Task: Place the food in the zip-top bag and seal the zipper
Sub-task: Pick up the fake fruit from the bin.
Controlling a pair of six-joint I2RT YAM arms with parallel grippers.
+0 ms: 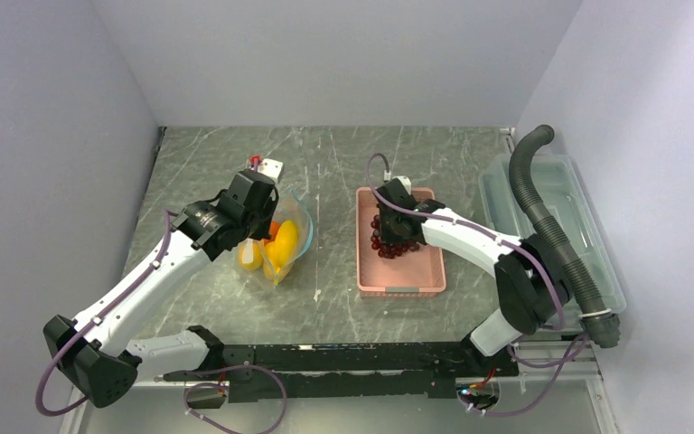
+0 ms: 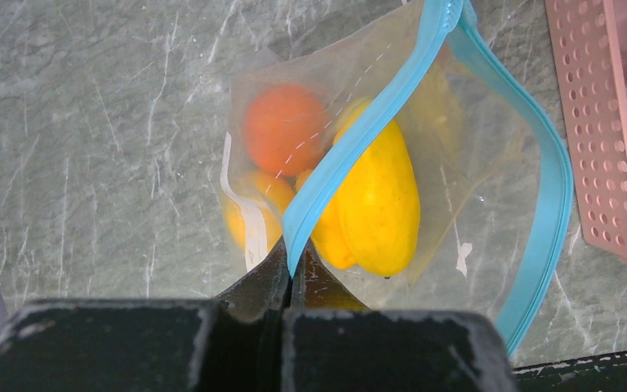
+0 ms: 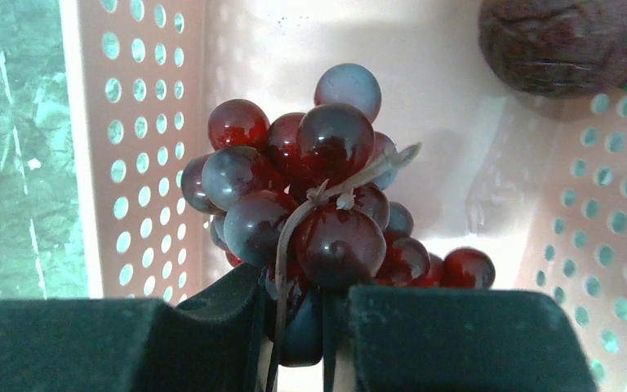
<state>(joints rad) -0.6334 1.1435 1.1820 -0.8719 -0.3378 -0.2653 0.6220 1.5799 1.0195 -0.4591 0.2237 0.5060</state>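
The clear zip-top bag lies left of centre on the table, also in the top view, with its mouth open. Inside it are yellow pieces and the round orange fruit. My left gripper is shut on the teal-blue zipper at the mouth's near lip. The dark purple-red grapes lie in the pink basket. My right gripper is shut on the grapes and their stem inside the basket; in the top view the grapes show just under it.
A dark brown wrinkled fruit lies in the basket's far corner. A rigid clear bin with a grey corrugated hose over it stands at the right. Grey walls enclose the table.
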